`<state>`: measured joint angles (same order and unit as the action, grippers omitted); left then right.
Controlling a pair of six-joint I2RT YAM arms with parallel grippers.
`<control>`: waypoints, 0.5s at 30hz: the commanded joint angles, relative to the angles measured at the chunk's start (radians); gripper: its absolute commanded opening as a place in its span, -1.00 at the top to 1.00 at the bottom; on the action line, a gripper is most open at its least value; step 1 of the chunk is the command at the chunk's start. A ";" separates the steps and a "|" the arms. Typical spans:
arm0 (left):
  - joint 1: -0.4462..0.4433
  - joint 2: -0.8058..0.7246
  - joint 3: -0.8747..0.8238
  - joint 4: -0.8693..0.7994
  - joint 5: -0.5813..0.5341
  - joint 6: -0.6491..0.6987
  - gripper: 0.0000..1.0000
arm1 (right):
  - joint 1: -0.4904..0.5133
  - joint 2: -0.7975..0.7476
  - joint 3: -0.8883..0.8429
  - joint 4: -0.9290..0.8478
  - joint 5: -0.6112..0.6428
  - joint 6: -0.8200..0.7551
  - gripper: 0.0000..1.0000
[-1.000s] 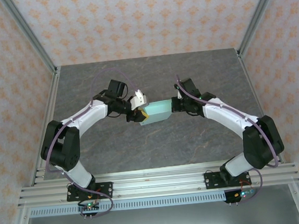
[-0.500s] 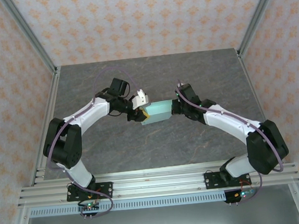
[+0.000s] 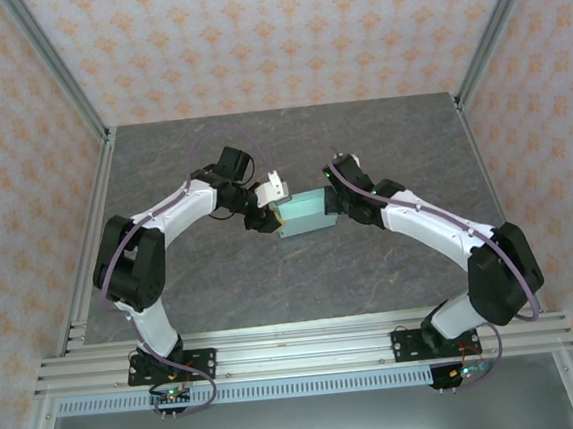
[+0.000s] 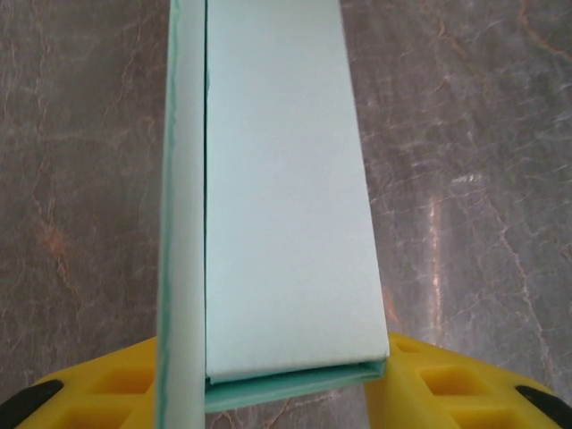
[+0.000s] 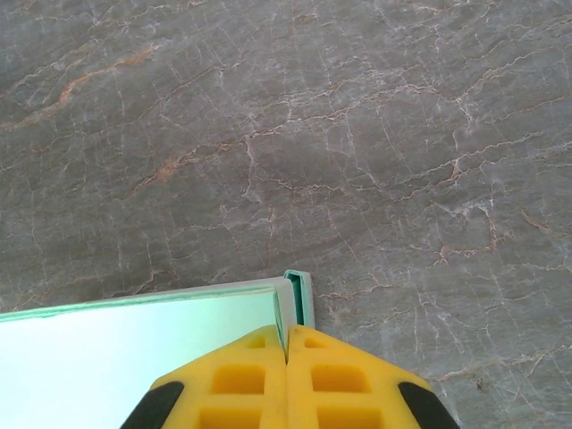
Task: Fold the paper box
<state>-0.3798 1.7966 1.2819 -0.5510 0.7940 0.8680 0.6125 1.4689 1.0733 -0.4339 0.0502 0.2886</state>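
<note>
The paper box [image 3: 304,213] is a pale mint-green rectangular box held just above the middle of the grey table, between the two arms. My left gripper [image 3: 269,209] holds its left end. In the left wrist view the box [image 4: 277,197] runs away from the camera, with a yellow finger [image 4: 447,384] against each long side of it. My right gripper [image 3: 333,198] is at the box's right end. In the right wrist view its yellow fingers [image 5: 259,375] are pinched together on a thin upright wall of the box [image 5: 134,349].
Grey marbled tabletop [image 3: 290,144] lies bare all round the box. Aluminium frame posts [image 3: 58,69] and patterned walls close in the left, right and far sides. The arm bases are bolted on a rail [image 3: 298,349] at the near edge.
Both wrists have shifted a little towards the far side and the box has moved slightly right with them. The right gripper has come in closer over the box's right end.
</note>
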 commanded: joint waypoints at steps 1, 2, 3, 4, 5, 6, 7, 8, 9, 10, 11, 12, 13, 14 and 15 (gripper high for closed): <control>0.015 0.014 0.030 -0.019 -0.106 -0.062 0.06 | 0.019 0.014 0.051 -0.060 0.029 0.024 1.00; 0.015 0.015 0.033 -0.021 -0.108 -0.063 0.06 | 0.022 0.017 0.054 -0.063 0.033 0.023 1.00; 0.015 0.015 0.035 -0.022 -0.108 -0.066 0.06 | 0.025 0.020 0.056 -0.067 0.039 0.026 1.00; 0.015 0.016 0.036 -0.022 -0.110 -0.068 0.06 | 0.027 0.023 0.056 -0.069 0.046 0.026 1.00; 0.015 0.017 0.039 -0.024 -0.111 -0.069 0.06 | 0.030 0.026 0.057 -0.072 0.051 0.026 1.00; 0.015 0.019 0.040 -0.026 -0.116 -0.071 0.06 | 0.030 0.028 0.056 -0.074 0.053 0.026 1.00; 0.016 0.021 0.043 -0.028 -0.119 -0.073 0.06 | 0.030 0.033 0.054 -0.073 0.053 0.029 1.00; 0.015 0.024 0.046 -0.031 -0.119 -0.074 0.06 | 0.031 0.033 0.050 -0.071 0.051 0.032 1.00; 0.015 0.026 0.048 -0.034 -0.121 -0.076 0.06 | 0.033 0.031 0.045 -0.065 0.054 0.034 1.00; 0.014 0.027 0.051 -0.035 -0.122 -0.079 0.06 | 0.035 0.031 0.042 -0.062 0.058 0.038 1.00; 0.013 0.029 0.053 -0.035 -0.122 -0.082 0.06 | 0.036 0.032 0.039 -0.061 0.061 0.040 1.00; 0.012 0.030 0.056 -0.037 -0.122 -0.085 0.06 | 0.038 0.033 0.035 -0.059 0.070 0.043 1.00; 0.012 0.032 0.057 -0.037 -0.125 -0.086 0.06 | 0.038 0.034 0.031 -0.056 0.074 0.047 1.00; 0.011 0.032 0.057 -0.037 -0.126 -0.089 0.06 | 0.039 0.034 0.026 -0.052 0.079 0.051 1.00; 0.010 0.033 0.057 -0.036 -0.127 -0.090 0.06 | 0.040 0.033 0.017 -0.042 0.082 0.057 1.00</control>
<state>-0.3771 1.8164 1.3113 -0.5655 0.7040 0.8097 0.6399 1.4982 1.0943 -0.4793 0.0990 0.3145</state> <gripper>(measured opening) 0.472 0.038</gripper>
